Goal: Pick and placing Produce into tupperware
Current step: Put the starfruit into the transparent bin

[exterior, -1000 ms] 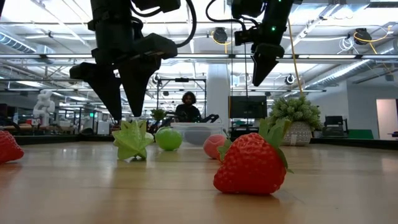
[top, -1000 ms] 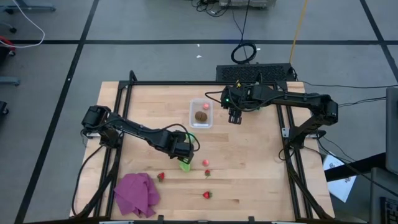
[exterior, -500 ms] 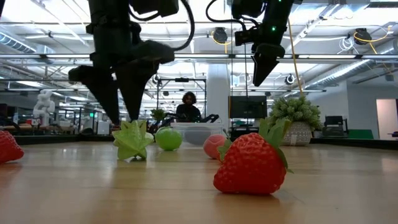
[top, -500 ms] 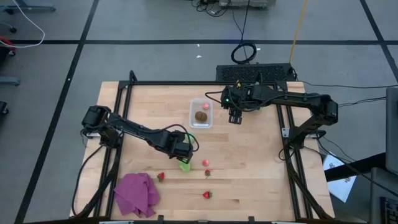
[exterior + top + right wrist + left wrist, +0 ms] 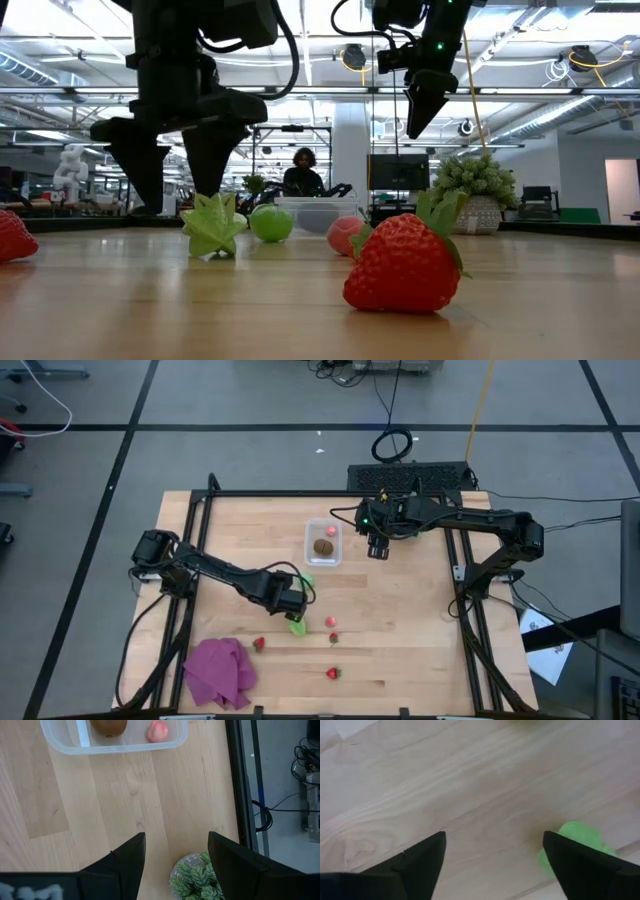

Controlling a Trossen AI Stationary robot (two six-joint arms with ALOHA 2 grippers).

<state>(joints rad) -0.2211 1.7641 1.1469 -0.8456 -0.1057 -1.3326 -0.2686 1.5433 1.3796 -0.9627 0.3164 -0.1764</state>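
Observation:
The clear tupperware (image 5: 323, 543) sits far of centre and holds a brown kiwi piece (image 5: 107, 726) and a pink piece (image 5: 158, 730). A light green star-shaped piece (image 5: 297, 626) lies on the table near centre. A round green piece (image 5: 307, 580) and a small pink piece (image 5: 330, 621) lie close by. My left gripper (image 5: 289, 604) stands open just above the table. The star piece (image 5: 575, 844) lies beside one finger, outside the gap. My right gripper (image 5: 377, 548) hangs open and holds nothing, to the right of the tupperware.
Three red strawberries (image 5: 258, 644) (image 5: 334, 638) (image 5: 332, 673) lie toward the near edge. A purple cloth (image 5: 218, 672) is bunched at the near left. A spiky pale-green plant (image 5: 195, 876) stands below my right gripper. A person sits in the room beyond the table.
My left gripper has opened wide above the table, just behind the green star piece, which has stayed where it was.

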